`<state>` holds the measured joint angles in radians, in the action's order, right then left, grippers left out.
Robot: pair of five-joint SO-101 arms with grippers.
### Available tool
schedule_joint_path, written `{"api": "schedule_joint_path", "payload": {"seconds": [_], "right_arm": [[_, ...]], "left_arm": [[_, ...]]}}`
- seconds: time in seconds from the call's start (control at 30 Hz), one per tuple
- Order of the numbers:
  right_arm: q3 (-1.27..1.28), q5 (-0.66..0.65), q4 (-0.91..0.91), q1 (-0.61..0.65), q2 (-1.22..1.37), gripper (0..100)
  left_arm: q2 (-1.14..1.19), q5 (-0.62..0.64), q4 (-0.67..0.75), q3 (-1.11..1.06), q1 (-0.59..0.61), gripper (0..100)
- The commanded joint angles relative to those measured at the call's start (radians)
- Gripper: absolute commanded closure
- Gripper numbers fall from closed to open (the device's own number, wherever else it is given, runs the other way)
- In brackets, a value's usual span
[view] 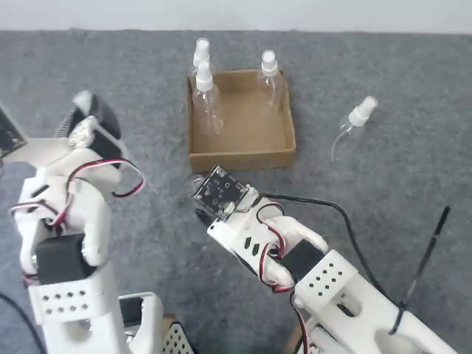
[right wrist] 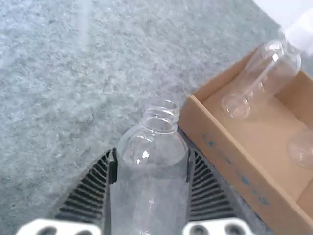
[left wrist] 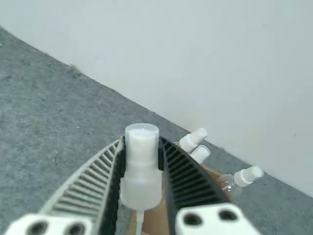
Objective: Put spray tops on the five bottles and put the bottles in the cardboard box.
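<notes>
My left gripper (left wrist: pixel 142 145) is shut on a white spray top (left wrist: pixel 142 169), held up off the carpet; in the high view this gripper (view: pixel 87 118) is at the left, well away from the box. My right gripper (right wrist: pixel 151 157) is shut on a clear bottle (right wrist: pixel 152 161) with an open neck and no top, just in front of the cardboard box (right wrist: pixel 234 161). In the high view the right gripper (view: pixel 200 199) sits by the box's (view: pixel 243 156) near wall. Three capped bottles (view: pixel 206 96) stand or lean in the box. Another capped bottle (view: pixel 352 124) stands on the carpet to its right.
Grey carpet covers the table, and a pale wall (view: pixel 236 15) runs along the far edge. A black cable (view: pixel 346 221) trails from the right arm, with a thin black strap (view: pixel 431 243) at the right. Open carpet lies between the two arms.
</notes>
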<state>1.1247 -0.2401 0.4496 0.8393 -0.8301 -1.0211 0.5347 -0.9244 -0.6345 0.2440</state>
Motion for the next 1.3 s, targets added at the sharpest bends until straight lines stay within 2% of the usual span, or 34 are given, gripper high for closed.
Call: {"api": "schedule_joint_path", "payload": {"seconds": [0.0,0.2,0.43,0.6,0.8,1.1,1.27], "right_arm": [[0.002,-0.037,-0.047,0.024,-0.042,99.0],[0.02,-0.037,-0.087,0.028,-0.042,99.0],[0.02,-0.029,-0.085,0.05,-0.044,99.0],[0.02,-0.029,-0.082,0.071,-0.044,99.0],[0.02,-0.029,-0.085,0.068,-0.044,99.0],[0.02,-0.029,-0.09,0.065,-0.044,99.0],[0.02,-0.029,-0.09,0.065,-0.044,99.0]], "left_arm": [[-0.032,0.017,0.026,0.082,-0.083,99],[-0.029,0.017,0.041,0.09,-0.132,99],[-0.026,0.049,0.052,0.084,-0.132,99],[-0.026,0.089,0.06,0.033,-0.144,99],[-0.032,0.087,0.141,-0.084,-0.149,99],[-0.034,0.087,0.11,-0.125,-0.152,99],[-0.034,0.084,0.048,-0.148,-0.226,99]]}}
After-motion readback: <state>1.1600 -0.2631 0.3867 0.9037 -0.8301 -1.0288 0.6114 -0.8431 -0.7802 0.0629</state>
